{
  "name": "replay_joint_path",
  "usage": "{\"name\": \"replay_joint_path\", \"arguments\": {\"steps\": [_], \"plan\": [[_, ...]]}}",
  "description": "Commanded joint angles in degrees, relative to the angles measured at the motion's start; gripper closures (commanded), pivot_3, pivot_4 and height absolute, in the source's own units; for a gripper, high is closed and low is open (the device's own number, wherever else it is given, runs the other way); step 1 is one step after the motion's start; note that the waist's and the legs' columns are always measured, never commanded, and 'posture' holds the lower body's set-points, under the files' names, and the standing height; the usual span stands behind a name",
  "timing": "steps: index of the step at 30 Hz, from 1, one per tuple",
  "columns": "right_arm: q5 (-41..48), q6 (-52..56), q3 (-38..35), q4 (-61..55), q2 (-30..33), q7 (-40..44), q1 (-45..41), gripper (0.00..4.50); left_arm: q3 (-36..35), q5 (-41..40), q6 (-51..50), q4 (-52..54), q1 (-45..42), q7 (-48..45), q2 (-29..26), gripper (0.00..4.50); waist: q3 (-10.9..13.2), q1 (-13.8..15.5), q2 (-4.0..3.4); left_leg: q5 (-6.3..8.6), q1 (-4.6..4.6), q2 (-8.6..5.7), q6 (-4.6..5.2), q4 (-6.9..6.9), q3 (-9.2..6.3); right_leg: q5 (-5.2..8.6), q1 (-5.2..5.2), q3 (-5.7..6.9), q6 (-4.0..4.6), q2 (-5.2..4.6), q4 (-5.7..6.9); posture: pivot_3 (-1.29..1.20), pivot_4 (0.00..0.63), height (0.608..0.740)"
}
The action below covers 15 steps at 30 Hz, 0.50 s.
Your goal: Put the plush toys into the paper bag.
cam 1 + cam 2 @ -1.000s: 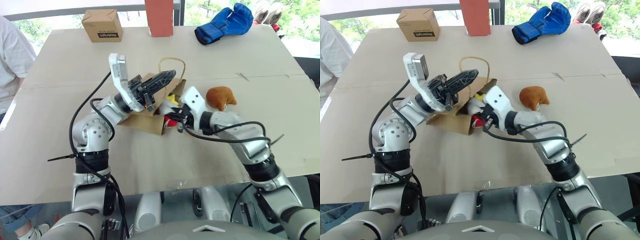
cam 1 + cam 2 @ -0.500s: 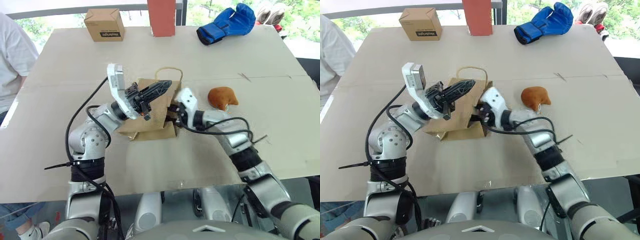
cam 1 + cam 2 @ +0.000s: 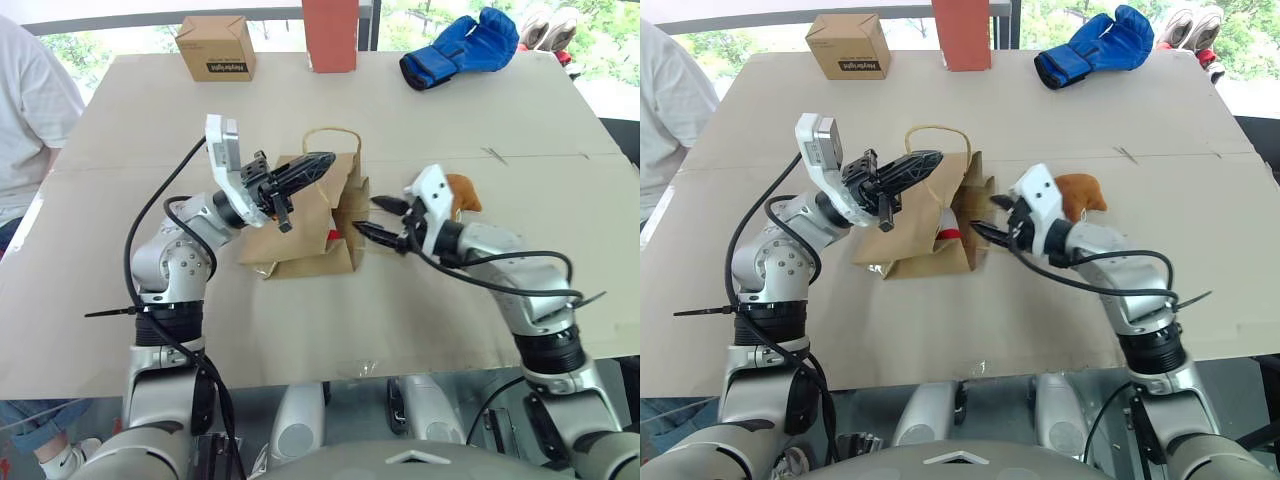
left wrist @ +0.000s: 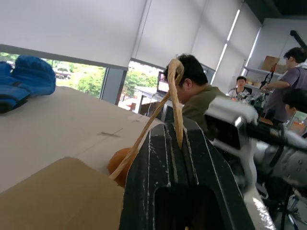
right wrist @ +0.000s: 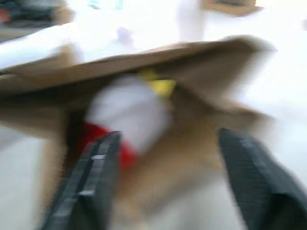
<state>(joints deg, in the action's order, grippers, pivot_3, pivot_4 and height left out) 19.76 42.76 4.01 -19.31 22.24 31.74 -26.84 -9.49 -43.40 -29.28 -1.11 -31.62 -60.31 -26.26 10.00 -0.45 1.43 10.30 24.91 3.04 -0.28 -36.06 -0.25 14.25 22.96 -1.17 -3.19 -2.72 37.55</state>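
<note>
The paper bag [image 3: 300, 215] lies on its side with its mouth toward my right arm. My left gripper [image 3: 318, 162] is shut on one twisted handle [image 4: 175, 91] and holds the bag's upper edge up. The white plush toy [image 5: 128, 111], with its red end and yellow tip, rests inside the bag's mouth [image 3: 950, 226]. My right gripper [image 3: 376, 216] hovers open just outside the mouth, its fingers [image 5: 92, 176] spread and holding nothing. The brown plush toy [image 3: 1082, 190] lies on the table behind my right wrist.
At the table's far edge stand a small printed cardboard box [image 3: 215, 47] and a red-brown upright block [image 3: 330, 35]. A blue boxing glove [image 3: 460, 45] lies at the far right. A person in a white shirt [image 3: 30, 120] stands at the left side.
My right gripper let go of the white toy inside the bag, opened, and pulled back to the right. The left gripper stays shut on the handle.
</note>
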Motion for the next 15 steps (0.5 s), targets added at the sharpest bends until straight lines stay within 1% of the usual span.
{"name": "replay_joint_path", "arguments": {"steps": [1, 5, 8, 10, 11, 13, 15], "plan": [[-2.03, 1.79, -3.82, 0.07, 3.35, -3.05, -2.15, 0.94, -0.01, 1.09, 2.35, 0.1, -2.33, -1.66, -0.92, 4.5, 0.0, -0.15, 0.0, 0.0, -0.02, 0.0, 0.0, 0.0, 0.01, 0.0, 0.0, 0.0, 0.0, 0.0, 0.0, 0.0, 0.15, 0.74], [-7.11, 2.61, -2.41, 10.98, 6.09, -5.98, -4.64, 0.94, -0.18, 1.72, 3.07, -0.71, -3.38, -1.53, -0.76, 4.5, 0.0, -0.52, 0.0, 0.0, -0.08, 0.02, 0.0, 0.05, 0.01, 0.01, 0.0, -0.02, 0.01, 0.02, 0.02, 0.0, 0.15, 0.74], [-7.06, 1.89, -2.31, 21.1, 4.05, -5.63, -7.11, 0.94, -0.16, 1.45, 3.02, -0.23, -3.58, -0.62, -0.22, 4.5, 0.0, -0.5, 0.0, 0.0, -0.07, 0.02, 0.01, 0.06, 0.03, 0.0, 0.01, -0.05, 0.01, 0.03, 0.02, 0.0, 0.15, 0.74], [-8.82, -0.4, -1.18, 27.23, 3.62, -5.36, -8.59, 0.94, 0.01, 1.25, 2.85, 0.34, -3.33, -0.23, 0.04, 4.5, 0.0, -0.52, 0.0, 0.0, -0.04, 0.01, 0.01, 0.08, 0.03, -0.03, 0.03, -0.07, -0.05, 0.04, 0.02, 0.0, 0.15, 0.74], [-9.92, -1.85, -0.54, 29.75, 3.63, -5.35, -9.07, 1.17, 0.1, 1.18, 2.75, 0.7, -3.14, -0.05, 0.13, 4.5, 0.0, -0.58, 0.0, 0.0, -0.04, 0.01, 0.01, 0.09, 0.04, -0.09, 0.05, -0.08, -0.15, 0.05, 0.03, 0.0, 0.15, 0.74], [-11.35, -4.26, 0.33, 32.11, 3.85, -4.84, -9.41, 1.8, 0.1, 1.05, 2.57, 1.35, -2.82, 0.23, 0.19, 4.5, 0.0, -0.55, 0.01, 0.0, -0.05, 0.01, 0.01, 0.09, 0.05, -0.12, 0.05, -0.09, -0.21, 0.05, 0.04, 0.0, 0.15, 0.74], [-11.17, -6.32, 0.02, 29.16, 4.38, -3.52, -8.39, 2.6, -0.07, 0.84, 2.33, 1.87, -2.73, 0.69, 0.16, 4.5, 0.0, -0.52, 0.0, 0.0, -0.06, 0.01, 0.01, 0.08, 0.05, -0.12, 0.05, -0.09, -0.21, 0.06, 0.05, 0.0, 0.15, 0.74]]}}
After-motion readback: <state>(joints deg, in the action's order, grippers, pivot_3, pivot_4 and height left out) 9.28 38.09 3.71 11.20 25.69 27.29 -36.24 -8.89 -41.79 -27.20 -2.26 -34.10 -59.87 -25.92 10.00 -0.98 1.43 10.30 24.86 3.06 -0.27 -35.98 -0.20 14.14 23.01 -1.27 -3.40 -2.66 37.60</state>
